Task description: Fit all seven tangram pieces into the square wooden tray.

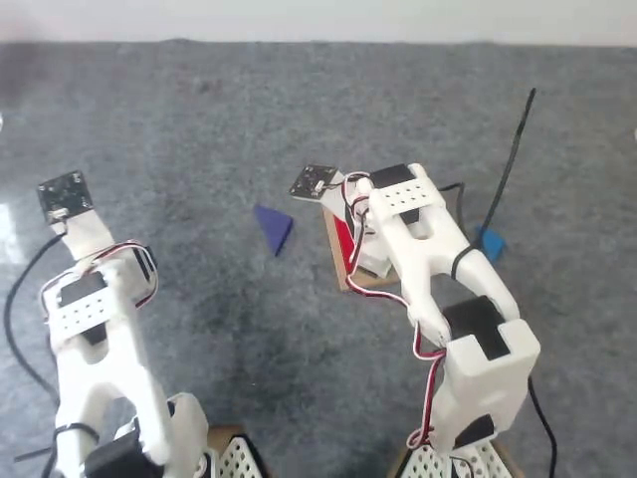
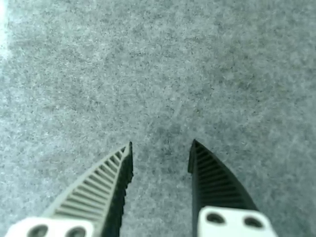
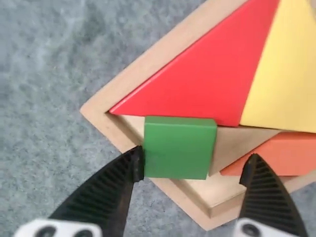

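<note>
The square wooden tray holds a red triangle, a yellow triangle and an orange piece. A green square lies askew across the tray's rim against the red triangle. My right gripper is open around it, with one fingertip touching its side and the other apart. In the high view the right arm covers most of the tray. A dark blue triangle lies on the carpet left of the tray. My left gripper is open over bare carpet.
A light blue piece lies on the carpet right of the tray beside a black cable. The left arm stands at the table's left. Grey carpet covers the whole table.
</note>
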